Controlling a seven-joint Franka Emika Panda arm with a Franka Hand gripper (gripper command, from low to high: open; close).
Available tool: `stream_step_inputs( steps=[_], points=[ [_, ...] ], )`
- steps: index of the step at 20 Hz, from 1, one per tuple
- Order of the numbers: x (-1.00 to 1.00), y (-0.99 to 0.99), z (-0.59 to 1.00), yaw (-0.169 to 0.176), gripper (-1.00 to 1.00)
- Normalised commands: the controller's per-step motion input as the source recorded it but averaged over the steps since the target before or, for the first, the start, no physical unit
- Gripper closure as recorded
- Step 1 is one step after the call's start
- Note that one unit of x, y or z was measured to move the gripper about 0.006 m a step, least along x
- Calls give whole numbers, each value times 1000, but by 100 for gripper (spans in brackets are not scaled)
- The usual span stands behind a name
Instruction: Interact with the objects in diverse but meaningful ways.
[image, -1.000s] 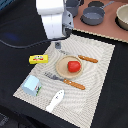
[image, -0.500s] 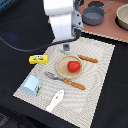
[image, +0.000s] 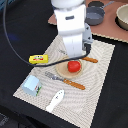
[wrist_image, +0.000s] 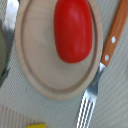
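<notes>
Tomato (wrist_image: 73, 31) fills the wrist view, lying on its side on the round tan plate (wrist_image: 35, 70), with the fork (wrist_image: 97, 85) just beside the plate's rim, orange handle up along the edge and tines on the mat; a sliver of yellow shows at the frame's edge; no fingers appear in this view, so whether the jaws are apart or together cannot be told.

Nearest in the exterior view lies the white utensil (image: 55, 100), flat on the striped mat (image: 102, 75); the blue carton (image: 31, 85) stands near the mat's corner on the exterior view's left, and what it holds cannot be made out; the fork (image: 65, 80) lies just in front of the plate (image: 62, 71); the tomato (image: 74, 66) sits on the plate, directly under the arm (image: 71, 30), whose body hides the gripper; the knife (image: 91, 60) lies beyond the plate; the yellow packet (image: 38, 59) rests at the mat's edge on the exterior view's left.

Farther off, on a brown board (image: 107, 31), sit the grey pan (image: 95, 14) and a bowl (image: 123, 16), cut off by the frame; everything rests on a black table (image: 22, 35).
</notes>
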Motion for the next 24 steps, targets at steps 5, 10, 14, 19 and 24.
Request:
stream_step_inputs(
  steps=[5, 10, 14, 19, 24],
  points=[
    [66, 0, -321, 0, -100],
    [23, 0, -279, 0, -100],
    [353, 0, -164, -1, -100],
    [558, 21, -46, -19, -100],
    [569, 30, -24, -21, -100]
  ],
)
